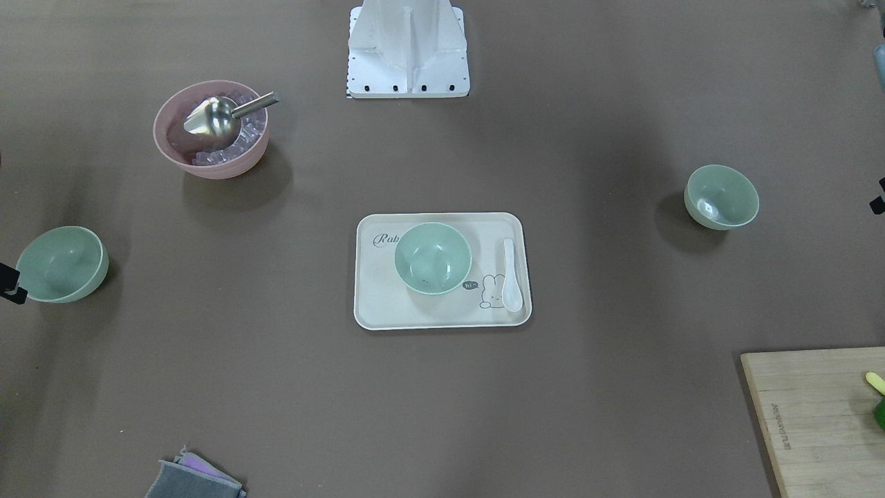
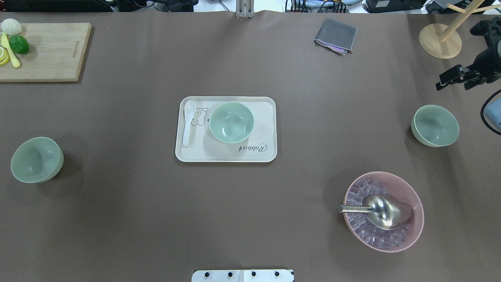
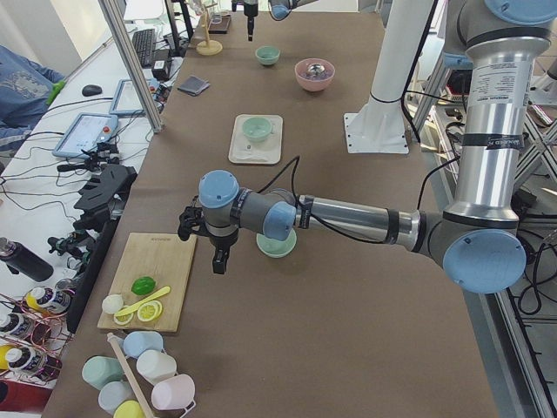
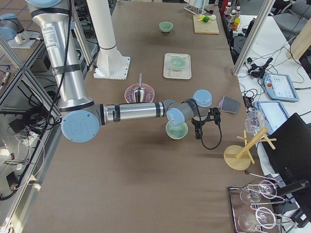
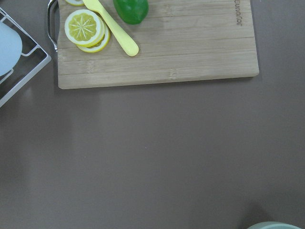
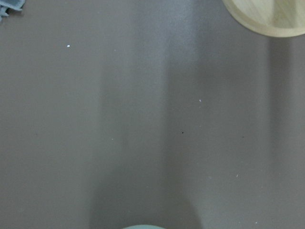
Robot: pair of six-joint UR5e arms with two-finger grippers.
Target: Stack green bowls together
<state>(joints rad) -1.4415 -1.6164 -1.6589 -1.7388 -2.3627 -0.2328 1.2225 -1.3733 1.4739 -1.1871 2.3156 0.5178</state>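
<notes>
Three pale green bowls stand apart on the brown table. One [image 2: 231,122] sits on a cream tray [image 2: 266,150] in the middle. One [image 2: 37,159] is at the overhead view's left and one [image 2: 435,125] at its right. My right gripper [image 2: 454,80] hovers just beyond the right bowl, jaws apart and empty. My left gripper [image 3: 216,252] hangs past the left bowl [image 3: 277,244], towards the cutting board. Only a sliver of it shows in the front-facing view [image 1: 878,200], and I cannot tell its state. Each wrist view shows just a bowl rim at its bottom edge [image 5: 276,225] [image 6: 143,227].
A white spoon [image 2: 188,121] lies on the tray. A pink bowl [image 2: 385,211] with ice and a metal scoop stands near the right bowl. A wooden cutting board [image 2: 47,53] with lemon slices and a lime is at the far left. A grey cloth [image 2: 336,36] and a wooden stand base [image 2: 440,41] lie at the far side.
</notes>
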